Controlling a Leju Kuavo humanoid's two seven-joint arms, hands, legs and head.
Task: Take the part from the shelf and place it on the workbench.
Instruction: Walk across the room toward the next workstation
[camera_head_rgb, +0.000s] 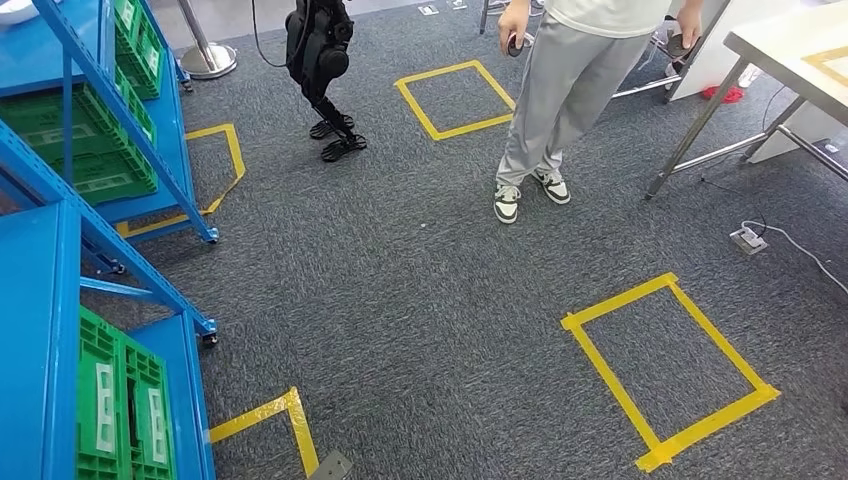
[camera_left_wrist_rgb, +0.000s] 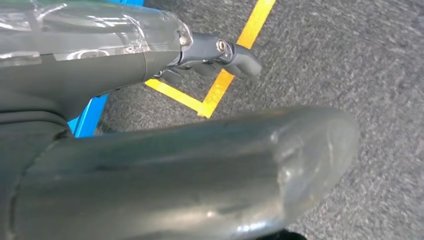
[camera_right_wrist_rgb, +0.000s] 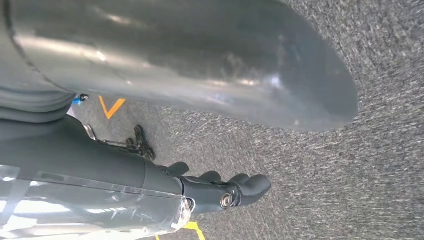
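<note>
I cannot see the part yet. It may be in one of the green bins (camera_head_rgb: 120, 405) on the blue shelf (camera_head_rgb: 45, 300), which stands at the left of the head view. The bins have white labels (camera_head_rgb: 104, 405), but the writing is too small to read.

The left hand (camera_left_wrist_rgb: 220, 57) hangs by the robot's side over the grey carpet (camera_head_rgb: 420, 300). It holds nothing and its fingers look a bit curled. The right hand (camera_right_wrist_rgb: 225, 187) hangs low too, holds nothing, and its fingers are spread a little.

The table (camera_head_rgb: 790, 60) is far off at the top right, well apart from the shelf. A person (camera_head_rgb: 560, 90) stands on the carpet between them. Yellow tape squares (camera_head_rgb: 665, 370) mark the floor. A white plug box (camera_head_rgb: 748, 238) with a cable lies near the table legs.

I think the robot could bump the person or trip on the cable when it walks to the table. It could also hit the shelf frame when it reaches in.
</note>
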